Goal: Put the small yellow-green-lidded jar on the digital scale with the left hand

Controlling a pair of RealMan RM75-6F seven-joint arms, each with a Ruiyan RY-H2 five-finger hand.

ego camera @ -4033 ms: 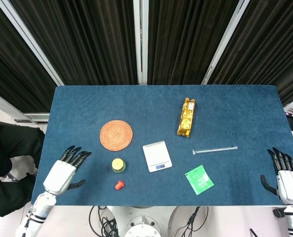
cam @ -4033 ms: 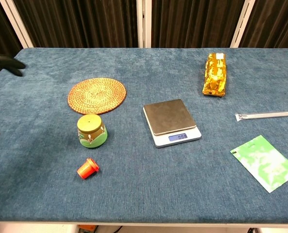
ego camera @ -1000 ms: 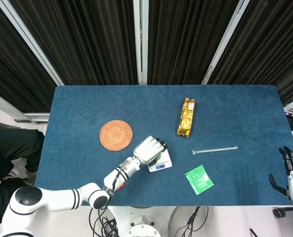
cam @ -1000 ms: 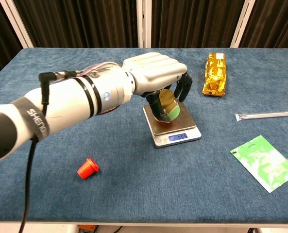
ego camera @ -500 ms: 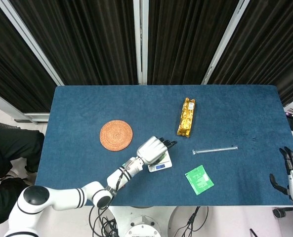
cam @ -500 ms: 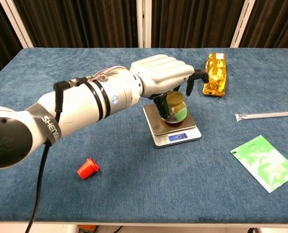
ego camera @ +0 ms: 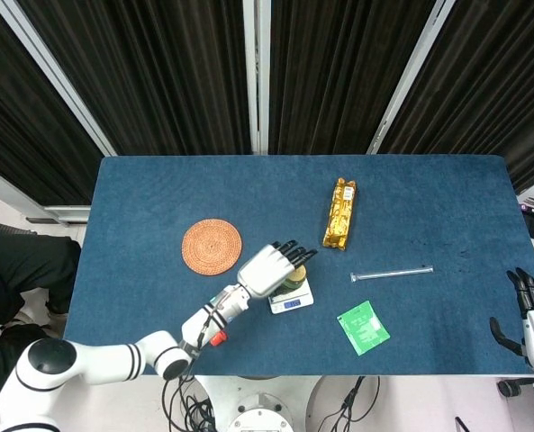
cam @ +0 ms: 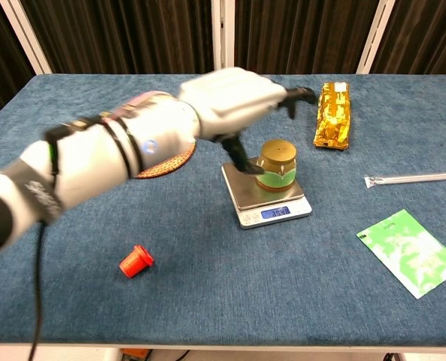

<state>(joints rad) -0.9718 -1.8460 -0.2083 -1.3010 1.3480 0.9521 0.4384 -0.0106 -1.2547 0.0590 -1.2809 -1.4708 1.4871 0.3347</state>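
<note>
The small jar [cam: 275, 165] with its yellow-green lid stands upright on the digital scale [cam: 244, 192], whose display is lit. My left hand [cam: 234, 94] hovers just above and to the left of the jar with its fingers spread, holding nothing; its thumb hangs close beside the jar. From the head view the left hand [ego camera: 268, 267] covers the back left part of the scale [ego camera: 291, 303], and only a bit of the jar [ego camera: 294, 285] shows under the fingertips. My right hand [ego camera: 529, 313] hovers open at the table's front right corner.
A woven coaster [ego camera: 212, 245] lies left of the scale, partly behind my forearm. A small red cap [cam: 135, 260] sits near the front edge. A gold packet [cam: 333, 115], a thin clear tube [cam: 414, 178] and a green sachet [cam: 409, 251] lie to the right.
My left hand has let go of the jar, spread its fingers and lifted up and leftward. The jar, tilted in the grip before, now stands upright on the scale.
</note>
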